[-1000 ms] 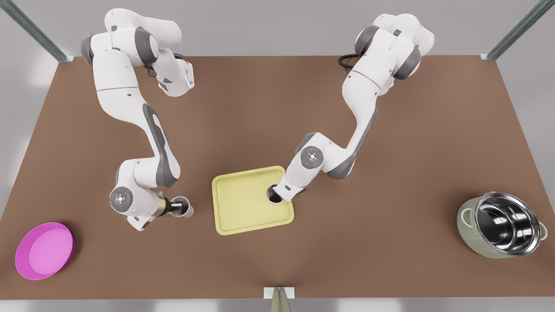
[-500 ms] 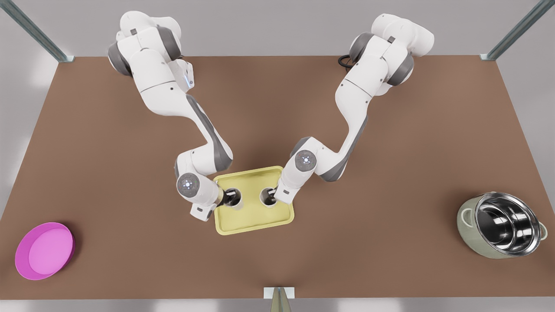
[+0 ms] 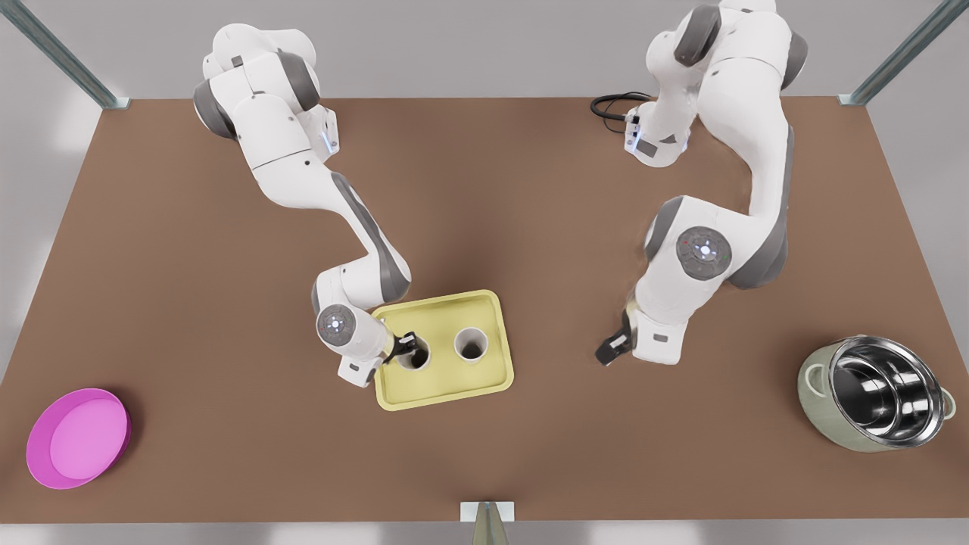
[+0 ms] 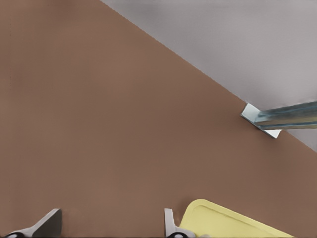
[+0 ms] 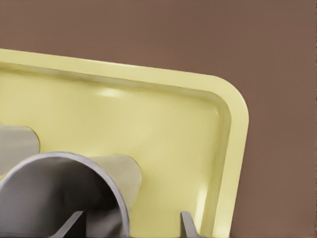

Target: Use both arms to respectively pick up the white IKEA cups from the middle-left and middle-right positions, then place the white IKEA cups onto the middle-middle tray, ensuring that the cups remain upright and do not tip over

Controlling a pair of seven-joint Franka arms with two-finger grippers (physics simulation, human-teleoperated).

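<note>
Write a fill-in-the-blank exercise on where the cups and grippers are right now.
1. Both white cups stand upright on the ___ tray.
2. The right gripper is at the cup nearer the front view's ___ side.
3. The left gripper, fingers open, is over the bare ___, off the tray.
4. The steel pot sits toward the front view's ___ edge.

Missing words: yellow; left; table; right.

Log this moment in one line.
right gripper: open, astride first cup rim | left gripper: open, beside tray | second cup: free | both upright on tray
</note>
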